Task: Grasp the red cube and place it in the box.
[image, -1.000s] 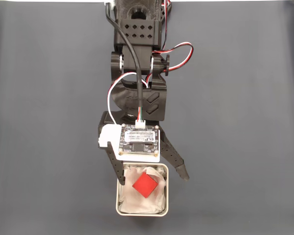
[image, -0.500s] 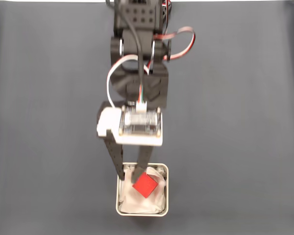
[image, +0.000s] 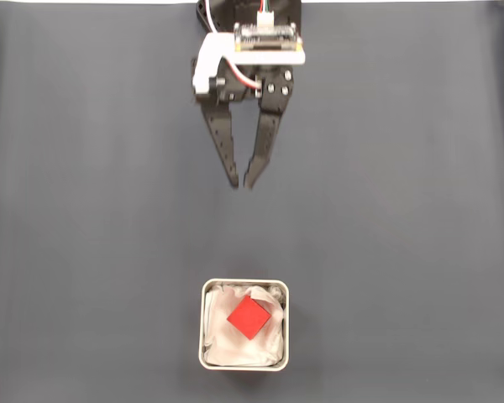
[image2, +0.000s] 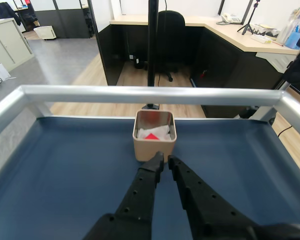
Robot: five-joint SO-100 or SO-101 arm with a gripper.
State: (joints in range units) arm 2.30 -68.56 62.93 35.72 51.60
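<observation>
Dark mat, red cube in box (white-lined), pincer nearly closed

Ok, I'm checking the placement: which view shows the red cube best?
The fixed view: it looks straight down on the red cube lying on the white lining inside the box. The wrist view shows just a red sliver over the box's near wall.

"What did the surface look like?"

"A plain dark mat, blue-grey, with a silver metal rail running along its far edge in the wrist view."

"And what lay on it?"

"Just the box, near the middle of the bottom edge in the fixed view, close to that rail in the wrist view."
</observation>
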